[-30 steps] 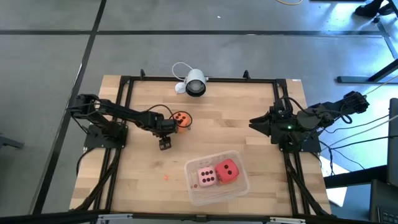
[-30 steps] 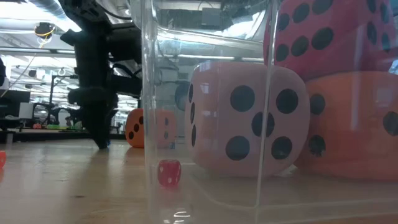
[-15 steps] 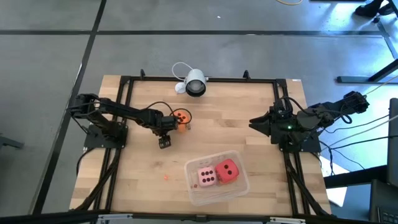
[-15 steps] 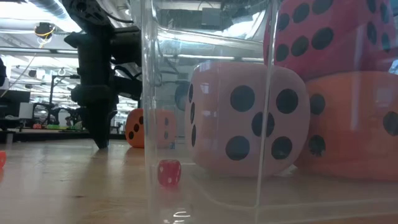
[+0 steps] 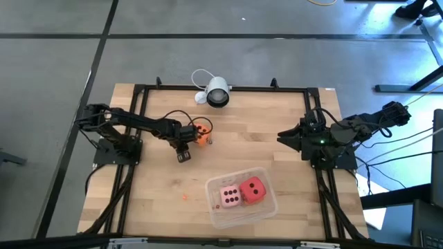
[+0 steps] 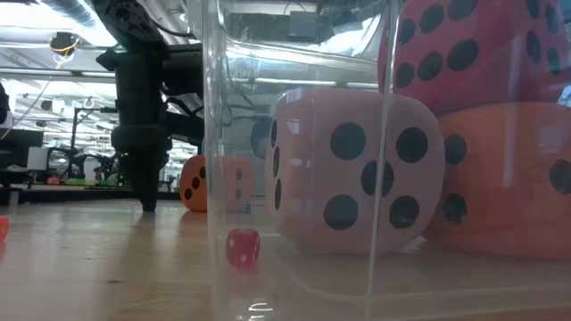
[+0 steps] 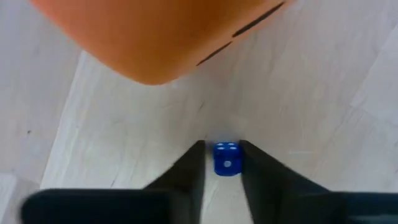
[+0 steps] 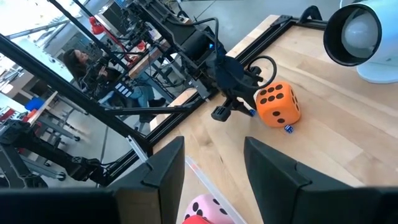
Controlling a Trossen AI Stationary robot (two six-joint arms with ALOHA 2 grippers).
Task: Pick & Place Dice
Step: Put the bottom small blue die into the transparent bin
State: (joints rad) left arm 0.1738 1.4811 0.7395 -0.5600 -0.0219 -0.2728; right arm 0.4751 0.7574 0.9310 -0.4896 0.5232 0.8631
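We find the left gripper (image 7: 222, 149) clenched on a tiny blue die (image 7: 226, 158) beside the orange die (image 5: 201, 132). The right gripper (image 8: 214, 158) waits released at the table's right side.

There are four big soft dice. Three sit inside the clear tub (image 5: 216, 207): one pale pink die (image 5: 230, 196), one red die (image 5: 254, 188), one orange die (image 6: 508, 178). One more orange die (image 5: 201, 131) sits outside the tub. There are two tiny blue dice (image 7: 226, 158) and one tiny red die (image 6: 243, 247). There are two robot arms.
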